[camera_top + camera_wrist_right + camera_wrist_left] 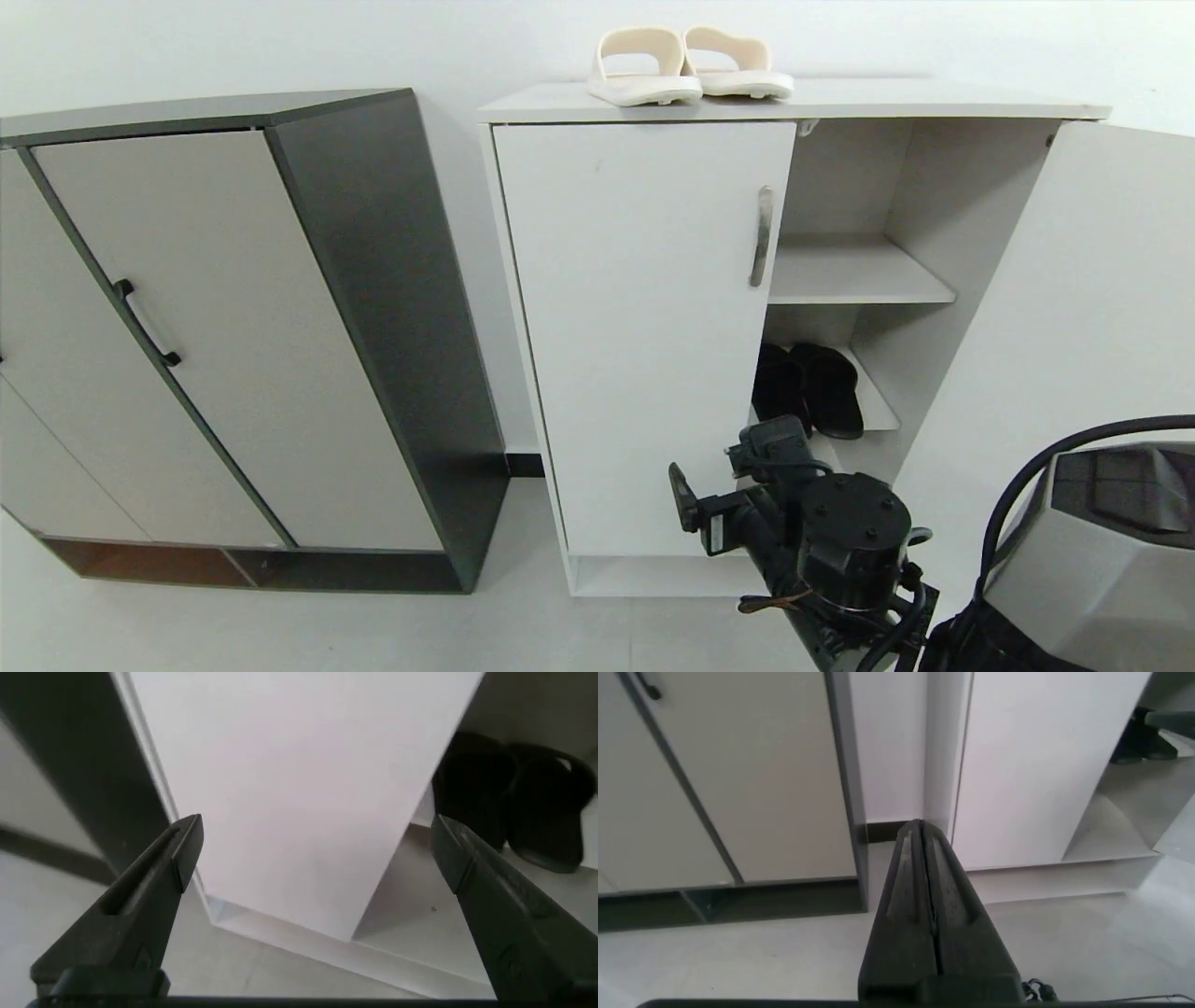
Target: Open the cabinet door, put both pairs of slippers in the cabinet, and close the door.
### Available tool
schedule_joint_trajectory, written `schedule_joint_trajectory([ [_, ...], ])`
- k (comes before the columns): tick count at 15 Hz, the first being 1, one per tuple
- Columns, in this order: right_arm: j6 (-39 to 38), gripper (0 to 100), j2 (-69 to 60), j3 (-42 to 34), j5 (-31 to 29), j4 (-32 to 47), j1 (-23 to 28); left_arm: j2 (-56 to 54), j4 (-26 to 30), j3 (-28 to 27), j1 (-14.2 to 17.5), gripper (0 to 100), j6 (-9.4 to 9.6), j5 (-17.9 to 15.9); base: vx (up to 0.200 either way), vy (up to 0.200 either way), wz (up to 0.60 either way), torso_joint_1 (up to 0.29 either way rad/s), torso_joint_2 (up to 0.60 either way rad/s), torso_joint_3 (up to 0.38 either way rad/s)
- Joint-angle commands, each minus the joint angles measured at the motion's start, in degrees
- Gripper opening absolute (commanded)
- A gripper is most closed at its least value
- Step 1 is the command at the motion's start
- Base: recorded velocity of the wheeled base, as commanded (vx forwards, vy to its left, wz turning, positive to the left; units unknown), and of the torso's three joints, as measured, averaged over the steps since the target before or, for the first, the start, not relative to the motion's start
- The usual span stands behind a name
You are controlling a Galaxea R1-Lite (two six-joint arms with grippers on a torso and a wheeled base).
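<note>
A cream pair of slippers [691,67] lies on top of the white cabinet [840,96]. A black pair of slippers [808,388] [523,803] rests on the lower shelf inside. The cabinet's right door [1074,327] stands swung open; its left door [644,327], with a metal handle [763,236], is shut. My right gripper [724,476] [318,845] is open and holds nothing, low in front of the left door's bottom edge, just short of the black pair. My left gripper [920,835] is shut on nothing, low near the floor, facing the gap between the two cabinets.
A grey cabinet [233,327] with dark side panels and a black handle [145,322] stands to the left of the white one. An upper shelf [854,275] inside the white cabinet is bare. Pale floor [523,625] lies in front.
</note>
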State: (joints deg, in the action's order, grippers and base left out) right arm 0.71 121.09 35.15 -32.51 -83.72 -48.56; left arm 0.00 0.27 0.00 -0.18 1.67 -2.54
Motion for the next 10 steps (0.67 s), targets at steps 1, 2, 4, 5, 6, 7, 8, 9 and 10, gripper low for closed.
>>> schedule_joint_trajectory([
  [1,0.08,100,0.11,-0.25,-0.01,0.05,0.13,0.09,0.0,0.0,0.01,0,0.0,-0.01,0.0,0.0,0.0,0.0,0.0,0.0],
  [2,0.08,100,0.11,-0.25,0.08,0.05,0.13,0.09,0.0,0.0,0.01,0,0.0,-0.01,0.0,0.0,0.0,0.0,0.0,0.0],
  [4,0.17,100,0.2,-0.25,0.08,0.14,0.13,0.09,0.0,0.0,0.01,0,0.0,-0.01,0.0,0.0,0.0,0.0,0.0,0.0],
  [5,0.26,100,0.29,-0.25,-0.01,0.14,0.13,0.09,0.0,0.0,0.01,0,0.0,-0.01,0.0,0.0,0.0,0.0,0.0,0.0],
  [6,0.26,100,0.29,-0.25,0.08,0.14,0.13,0.09,0.0,0.0,0.01,0,0.0,-0.01,0.0,0.0,0.0,0.0,0.0,0.0],
  [7,0.26,100,0.29,-0.25,0.08,0.14,0.13,0.09,0.0,0.0,0.01,0,0.0,-0.01,0.0,0.0,0.0,0.0,0.0,0.0],
  [8,0.17,100,0.29,-0.25,0.08,0.23,0.13,0.09,0.0,0.0,0.01,0,0.0,-0.01,0.0,0.0,0.0,0.0,0.0,0.0],
  [9,0.26,100,0.38,-0.25,0.08,0.32,0.13,0.09,0.0,0.0,0.01,0,0.0,-0.01,0.0,0.0,0.0,0.0,0.0,0.0],
  [10,0.26,100,0.38,-0.25,0.08,0.32,0.13,0.09,0.0,0.0,0.01,0,0.0,-0.01,0.0,0.0,0.0,0.002,-0.1,-0.105],
])
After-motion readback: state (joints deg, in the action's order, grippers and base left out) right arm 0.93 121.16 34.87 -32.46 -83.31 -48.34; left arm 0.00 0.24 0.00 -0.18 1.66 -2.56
